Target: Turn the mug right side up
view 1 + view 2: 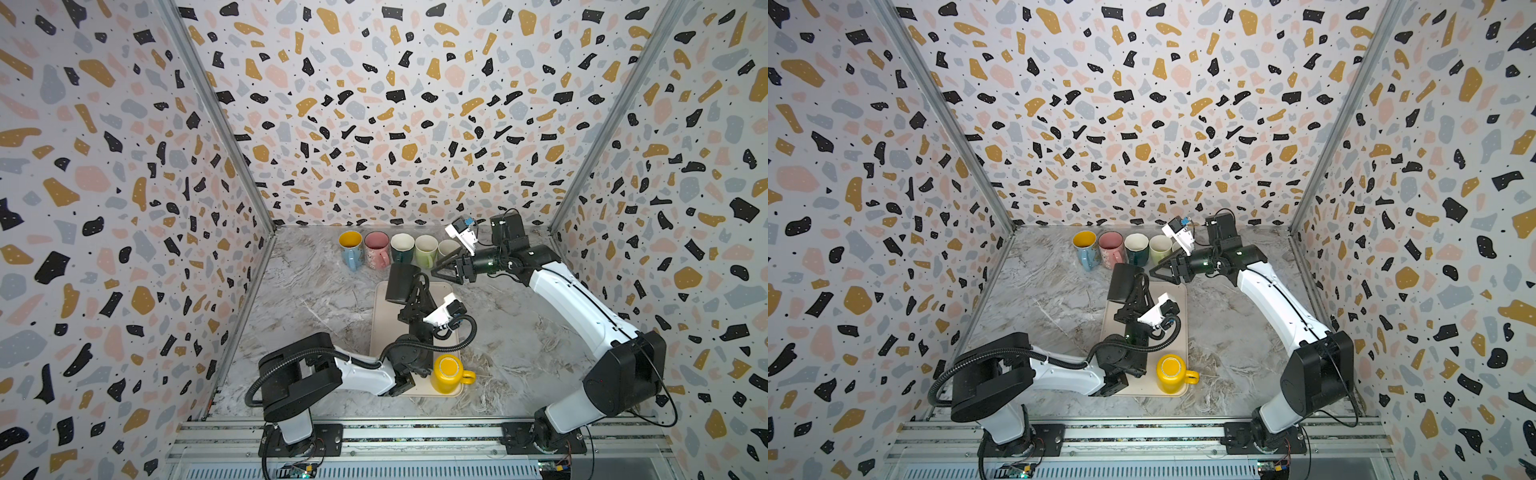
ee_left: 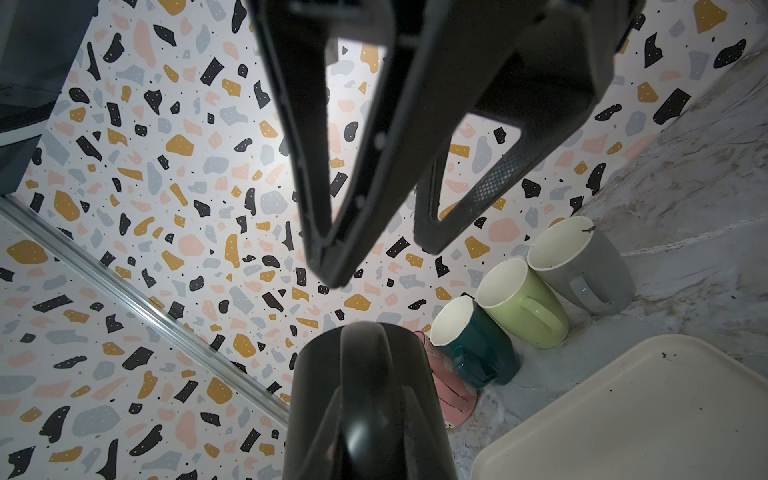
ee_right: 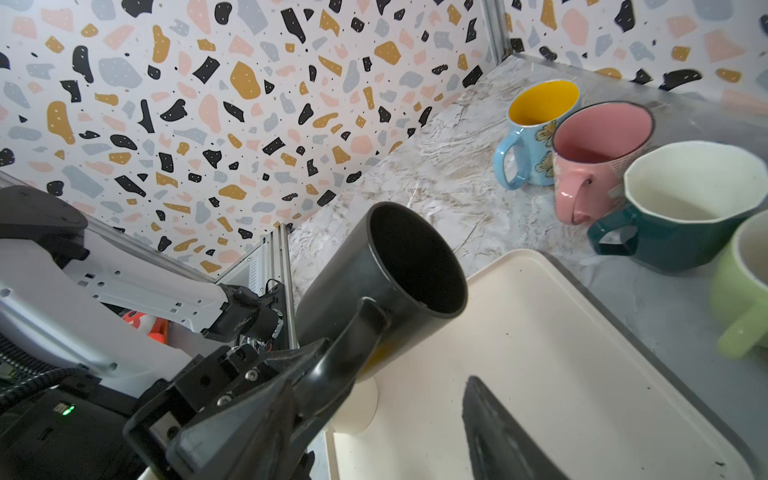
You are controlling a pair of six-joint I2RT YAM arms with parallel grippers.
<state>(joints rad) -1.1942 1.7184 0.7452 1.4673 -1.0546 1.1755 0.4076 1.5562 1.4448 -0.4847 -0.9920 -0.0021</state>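
A black mug (image 1: 400, 283) (image 1: 1123, 282) hangs tilted above the far end of the cream tray (image 1: 380, 328) (image 1: 1145, 386). My left gripper (image 1: 419, 287) (image 1: 1142, 287) is shut on its handle. In the left wrist view the mug (image 2: 365, 374) fills the lower middle, with the gripper (image 2: 370, 440) clamped round the handle. The right wrist view shows the mug's open mouth (image 3: 415, 257) turned up toward that camera. My right gripper (image 1: 440, 271) (image 1: 1158, 272) (image 2: 380, 264) is open just right of the mug. Nothing is between its fingers (image 3: 498, 432).
Several upright mugs line the back wall: blue with yellow inside (image 1: 350, 247), pink (image 1: 376, 249), dark green (image 1: 402, 247), light green (image 1: 426, 249) and grey (image 2: 582, 266). A yellow mug (image 1: 449, 374) (image 1: 1172, 373) stands on the tray's near end. Patterned walls close in three sides.
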